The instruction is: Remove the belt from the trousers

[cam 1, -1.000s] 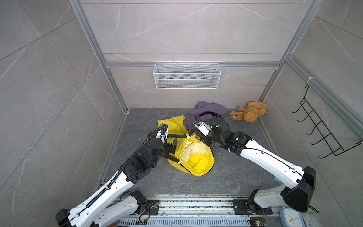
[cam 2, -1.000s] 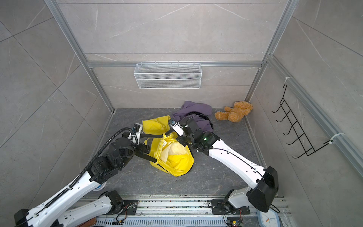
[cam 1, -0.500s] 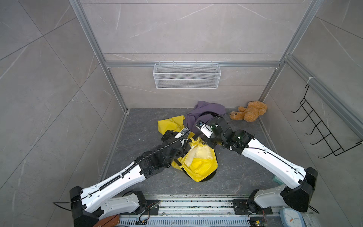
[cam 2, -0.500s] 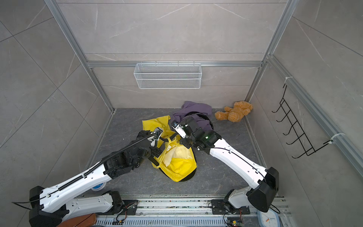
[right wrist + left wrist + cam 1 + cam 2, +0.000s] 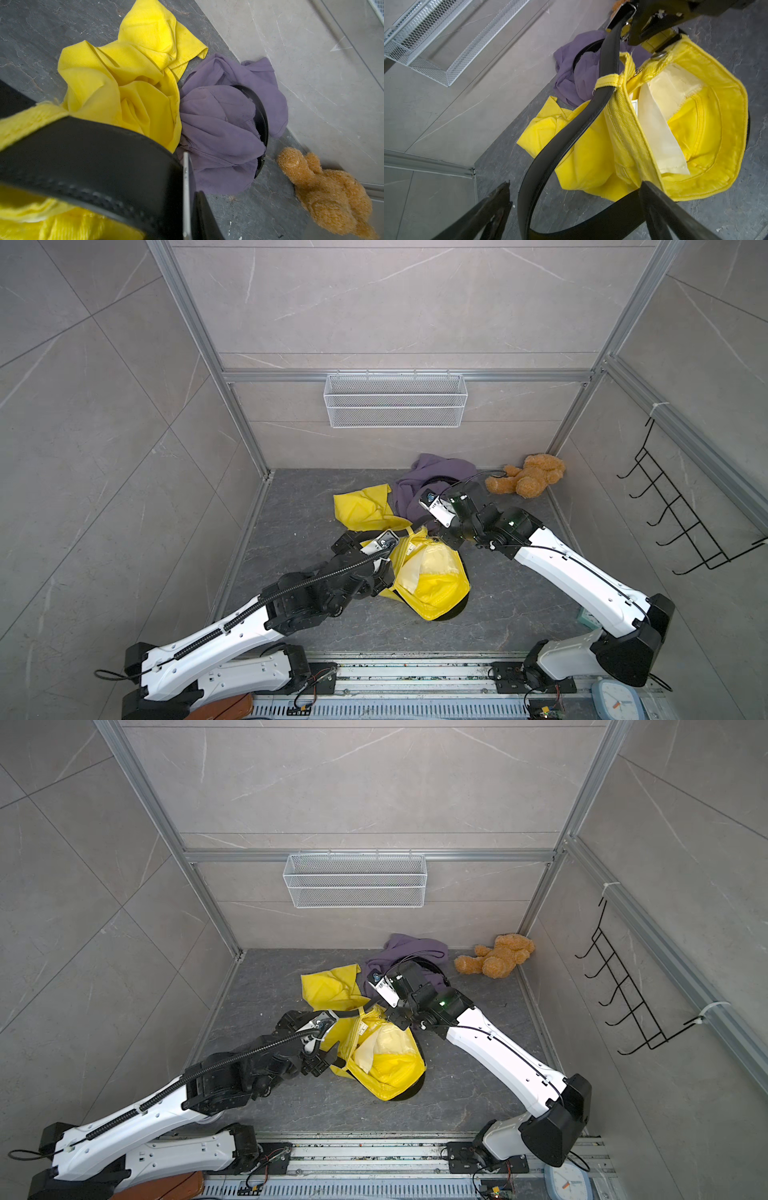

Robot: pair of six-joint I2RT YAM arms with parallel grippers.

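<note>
Floor [image 5: 299, 522]: dark grey slab, stone-like, matt and veined, walled by pale marbled panels.

Wire basket [image 5: 395, 406]: white mesh, long rectangular trough, hung on the back wall.

Hook rack [image 5: 685, 522]: thin black wire, row of curved hooks, on the side wall.

Trousers [image 5: 432, 576]: bright yellow twill, crumpled at mid-floor. The waistband gapes upward in a rounded oval and shows pale cream pocket lining. One leg trails toward the back wall.

Purple garment [image 5: 432, 477]: soft, washed-out cloth, bunched in folds just behind the trousers, with a dark band curving around part of it.

Teddy bear [image 5: 528, 481]: tan, shaggy plush, lying in the back corner, apart from the clothes.

Belt [image 5: 566, 135]: black, smooth, slightly glossy strap. It passes through a yellow belt loop [image 5: 608, 81] on the waistband and hangs in a slack bow outside it.

Right gripper [image 5: 652, 27]: black, jaws clamped on the belt near its metal end, above the waistband's front.

Left gripper [image 5: 575, 185]: black tapered fingers [image 5: 660, 207] spread wide, gripping nothing. The slack bow of belt hangs between them.
</note>
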